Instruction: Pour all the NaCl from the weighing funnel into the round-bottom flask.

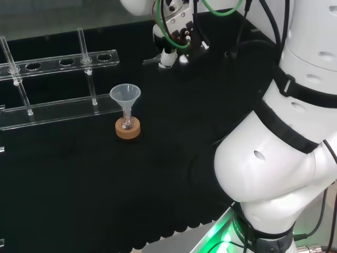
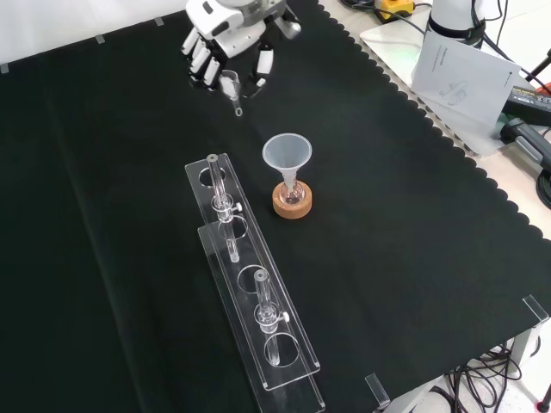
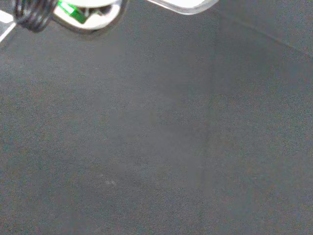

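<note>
The hand point(image 2: 228, 45), fingers curled, pinches the clear weighing funnel point(image 2: 231, 89) by its wide end; it looks light, slippery and fragile.

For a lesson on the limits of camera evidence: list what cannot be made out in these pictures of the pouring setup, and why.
- Weighing funnel: front view; clear and small beneath the hand, so any NaCl in it cannot be seen.
- Round-bottom flask: front view; plastic funnel and cork ring cover it, so its contents are unclear.
- Hand's grip: head view; cables and wrist parts block it.
</note>
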Controlling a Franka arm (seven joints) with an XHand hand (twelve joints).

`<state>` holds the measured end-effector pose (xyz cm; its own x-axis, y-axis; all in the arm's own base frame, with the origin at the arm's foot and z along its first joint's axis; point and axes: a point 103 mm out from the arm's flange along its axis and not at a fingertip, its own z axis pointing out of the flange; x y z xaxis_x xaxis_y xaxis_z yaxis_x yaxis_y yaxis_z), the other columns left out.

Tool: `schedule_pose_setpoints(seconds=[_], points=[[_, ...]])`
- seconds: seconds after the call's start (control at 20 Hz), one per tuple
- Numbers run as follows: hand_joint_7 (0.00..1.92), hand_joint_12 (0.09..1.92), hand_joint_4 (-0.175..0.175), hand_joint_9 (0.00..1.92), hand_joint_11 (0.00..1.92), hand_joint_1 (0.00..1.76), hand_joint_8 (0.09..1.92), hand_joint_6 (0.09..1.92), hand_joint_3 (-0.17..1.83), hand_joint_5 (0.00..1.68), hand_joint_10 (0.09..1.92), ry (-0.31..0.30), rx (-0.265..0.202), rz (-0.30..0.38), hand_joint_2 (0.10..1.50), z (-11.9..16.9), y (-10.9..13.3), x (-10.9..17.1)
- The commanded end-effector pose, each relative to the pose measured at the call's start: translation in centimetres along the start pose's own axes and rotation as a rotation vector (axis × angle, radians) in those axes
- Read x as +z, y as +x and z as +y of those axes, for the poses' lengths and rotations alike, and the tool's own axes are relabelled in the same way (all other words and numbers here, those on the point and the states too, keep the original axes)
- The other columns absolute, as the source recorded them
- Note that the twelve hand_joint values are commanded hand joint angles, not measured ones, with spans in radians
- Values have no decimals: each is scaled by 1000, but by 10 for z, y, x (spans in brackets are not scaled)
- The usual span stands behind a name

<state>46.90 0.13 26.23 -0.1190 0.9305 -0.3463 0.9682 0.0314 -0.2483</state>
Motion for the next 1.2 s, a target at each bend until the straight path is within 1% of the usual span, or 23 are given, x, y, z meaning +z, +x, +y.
schedule_pose_setpoints(seconds=[0.05, 0.4, 0.6, 0.95, 1.2], points=[[588, 1179, 175, 892, 614, 1077, 689, 922, 674, 1136, 471, 21, 55, -56, 708, -50, 10, -11], [586, 1175, 175, 894, 619, 1077, 689, 922, 673, 1136, 468, 30, 52, -107, 709, -73, 31, -22], [584, 1173, 175, 895, 622, 1077, 689, 922, 673, 1136, 466, 39, 45, -131, 709, -80, 41, -24], [583, 1169, 175, 896, 626, 1077, 689, 922, 672, 1135, 463, 50, 33, -178, 709, -81, 55, -26], [582, 1167, 175, 897, 628, 1077, 690, 922, 672, 1136, 460, 78, 30, -197, 709, -75, 61, -28]])
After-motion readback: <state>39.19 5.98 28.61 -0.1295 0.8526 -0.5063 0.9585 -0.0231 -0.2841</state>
